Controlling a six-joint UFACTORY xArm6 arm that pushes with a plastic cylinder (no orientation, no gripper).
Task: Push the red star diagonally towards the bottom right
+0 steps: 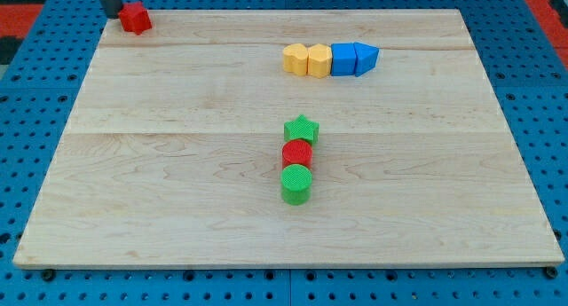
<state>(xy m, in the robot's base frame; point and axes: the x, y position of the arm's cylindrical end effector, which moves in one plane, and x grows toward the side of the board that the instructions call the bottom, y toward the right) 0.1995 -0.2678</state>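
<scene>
The red star [136, 19] lies at the top left corner of the wooden board [177, 164]. My tip [113, 14] is at the star's left side, touching or almost touching it; the rod comes down from the view's top edge. Every other block is far from the tip.
A row at the top right of centre: yellow block [295, 58], yellow block [319, 60], blue cube [343, 60], blue wedge [365, 58]. A column at centre: green star [302, 129], red cylinder [298, 153], green cylinder [296, 184]. Blue pegboard surrounds the board.
</scene>
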